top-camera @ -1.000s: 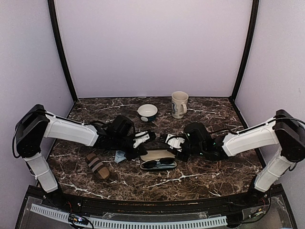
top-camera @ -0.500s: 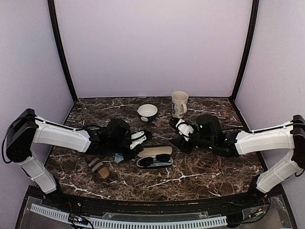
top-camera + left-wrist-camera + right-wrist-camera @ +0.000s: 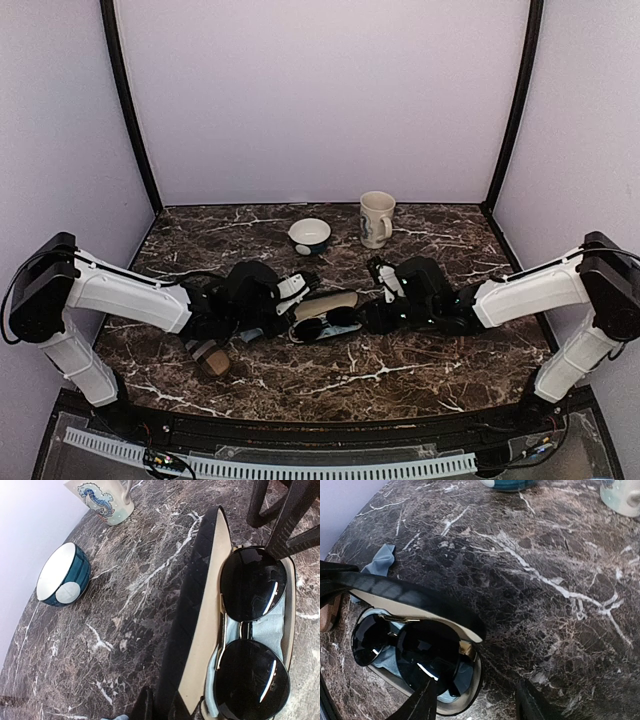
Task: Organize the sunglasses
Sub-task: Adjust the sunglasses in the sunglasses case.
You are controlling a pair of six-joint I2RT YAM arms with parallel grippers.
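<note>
Sunglasses (image 3: 252, 630) sit lenses-up in the open case (image 3: 293, 595), just left of our right gripper (image 3: 476, 685), jaws apart. Left gripper (image 3: 298, 290) is pinched on the lid (image 3: 192, 610) just ahead. We'd lift the right fingers clear, then fold it down evenly.

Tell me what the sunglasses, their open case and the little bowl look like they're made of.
Sunglasses: dark glossy lenses, glass or plastic, with sharp reflections; thin metal-looking wire frame.
Case: black outside with a woven check texture, likely fabric or faux leather; smooth cream lining.
Bowl: probably glazed ceramic, teal outside, white inside, slight sheen.
</note>
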